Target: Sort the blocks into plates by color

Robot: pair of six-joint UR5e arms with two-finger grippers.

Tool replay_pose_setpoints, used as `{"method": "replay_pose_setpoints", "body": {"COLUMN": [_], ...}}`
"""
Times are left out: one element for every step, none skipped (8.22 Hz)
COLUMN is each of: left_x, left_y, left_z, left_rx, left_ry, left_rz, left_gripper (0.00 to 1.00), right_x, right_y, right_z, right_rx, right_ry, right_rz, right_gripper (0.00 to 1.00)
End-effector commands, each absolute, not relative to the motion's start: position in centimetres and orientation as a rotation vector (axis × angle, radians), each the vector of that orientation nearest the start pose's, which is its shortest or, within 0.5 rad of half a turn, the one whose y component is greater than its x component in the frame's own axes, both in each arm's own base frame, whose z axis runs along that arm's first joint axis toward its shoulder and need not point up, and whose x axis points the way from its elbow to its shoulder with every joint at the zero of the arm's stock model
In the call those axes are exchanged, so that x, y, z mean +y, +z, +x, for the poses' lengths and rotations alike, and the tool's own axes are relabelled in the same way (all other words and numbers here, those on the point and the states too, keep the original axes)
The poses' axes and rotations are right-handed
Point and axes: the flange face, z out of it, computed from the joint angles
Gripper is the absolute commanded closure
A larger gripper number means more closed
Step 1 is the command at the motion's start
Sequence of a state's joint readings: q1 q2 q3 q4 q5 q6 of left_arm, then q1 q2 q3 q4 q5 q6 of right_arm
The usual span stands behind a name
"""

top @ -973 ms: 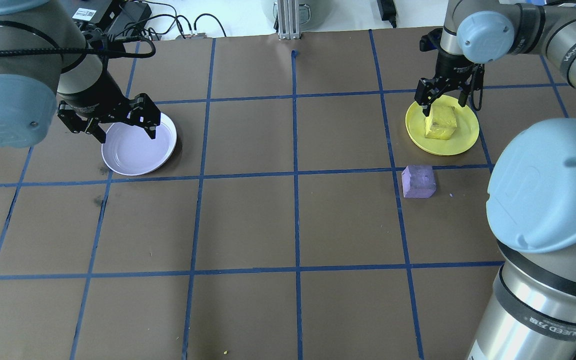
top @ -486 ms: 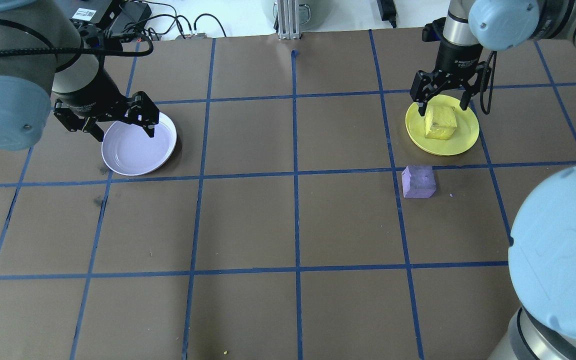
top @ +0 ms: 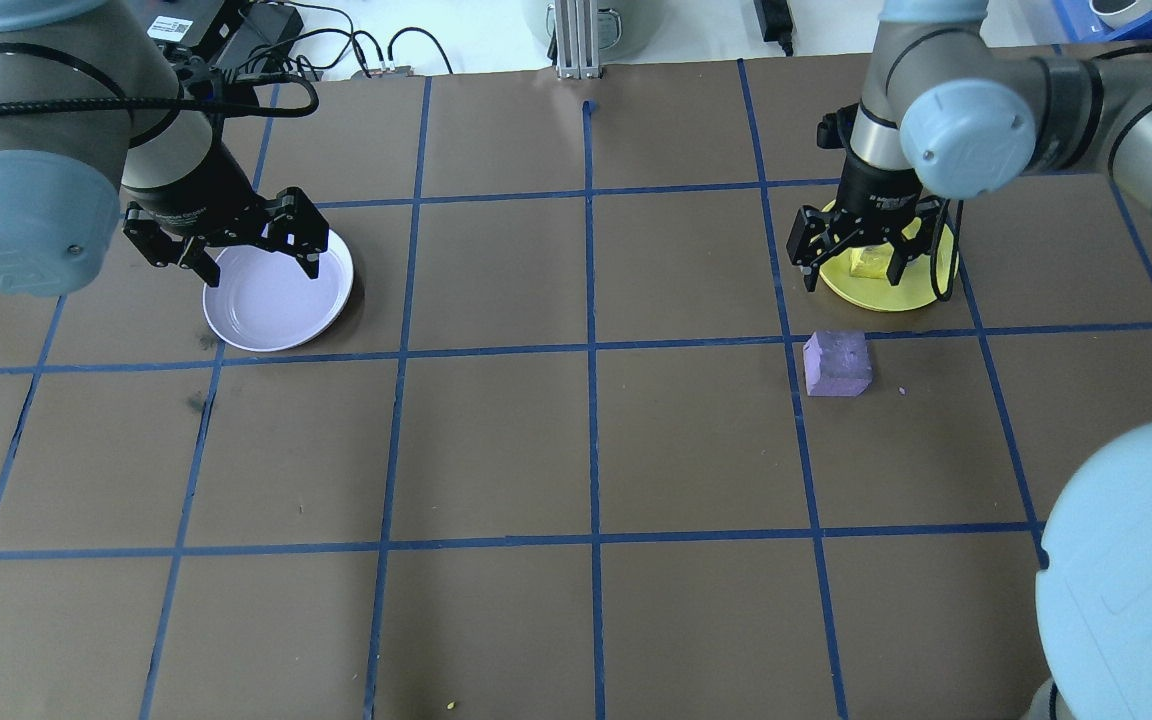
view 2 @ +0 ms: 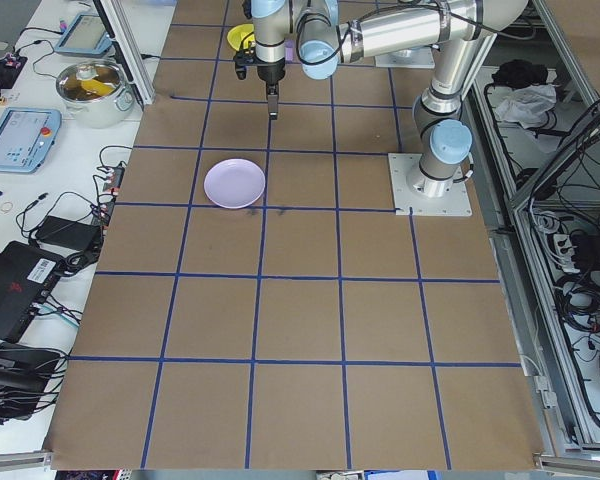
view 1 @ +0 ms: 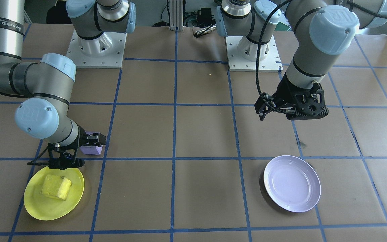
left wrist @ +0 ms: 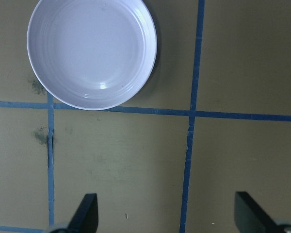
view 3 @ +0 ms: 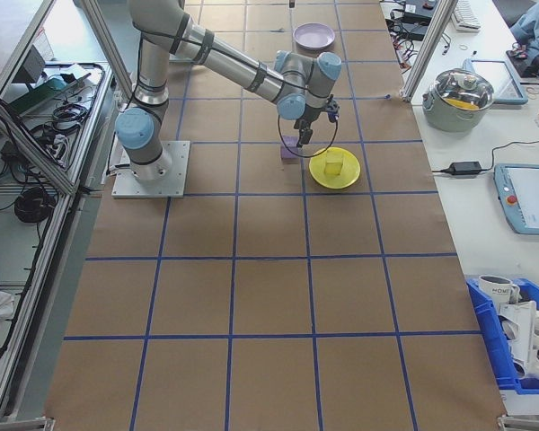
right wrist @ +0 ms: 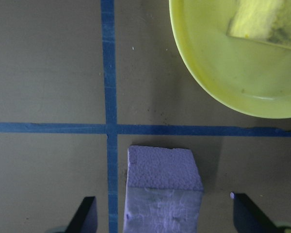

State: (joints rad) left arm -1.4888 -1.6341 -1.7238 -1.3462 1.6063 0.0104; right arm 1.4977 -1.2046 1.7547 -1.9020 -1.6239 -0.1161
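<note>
We locate the purple block [top: 837,364] on the surface, just below the right gripper [top: 854,255] in the right wrist view and centred between its two spread fingers, which grasp nothing. The yellow block [view 1: 56,187] already lies in the yellow plate [view 1: 39,208], which sits just beyond the purple block from that gripper. The lavender plate [top: 276,300] stands well apart on the far side of the surface, with nothing in it. The left gripper [top: 241,240] hangs over bare surface beside it, fingers released and holding nothing.

We judge the next step to be a descent onto the purple block. Risks from here:
- A descent off centre lets one finger land on top of the foam-like block and crush or tip it.
- A drift toward the yellow plate lets a finger strike its rim and shift the sorted block.
- A weak grip on the rough, soft surface may let the block slip during the long carry to the lavender plate.
</note>
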Motion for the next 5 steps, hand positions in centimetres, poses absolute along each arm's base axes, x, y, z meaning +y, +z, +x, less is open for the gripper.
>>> {"method": "replay_pose_setpoints", "body": {"left_x": [-51.4, -50.9, -50.5, -50.7, -50.7], "left_y": [41.2, 42.0, 42.6, 42.4, 42.4], "left_z": [-8.8, -8.8, -8.8, -8.4, -8.4], "left_rx": [3.100, 3.097, 3.096, 3.094, 3.093], "left_ry": [-0.035, -0.042, -0.054, -0.051, -0.049], "left_rz": [-0.105, -0.105, -0.108, -0.117, -0.117], "left_gripper": [0.00, 0.00, 0.00, 0.00, 0.00], "right_x": [-55.3, -55.3, -54.8, -54.6, -54.7], "right_y": [21.6, 21.2, 20.6, 20.1, 19.4], "right_z": [8.3, 8.3, 8.2, 8.3, 8.5], "right_rx": [3.166, 3.162, 3.157, 3.151, 3.136], "right_ry": [0.378, 0.390, 0.410, 0.410, 0.408], "right_rz": [-0.143, -0.141, -0.131, -0.108, -0.099], "right_gripper": [0.00, 0.03, 0.08, 0.13, 0.32]}}
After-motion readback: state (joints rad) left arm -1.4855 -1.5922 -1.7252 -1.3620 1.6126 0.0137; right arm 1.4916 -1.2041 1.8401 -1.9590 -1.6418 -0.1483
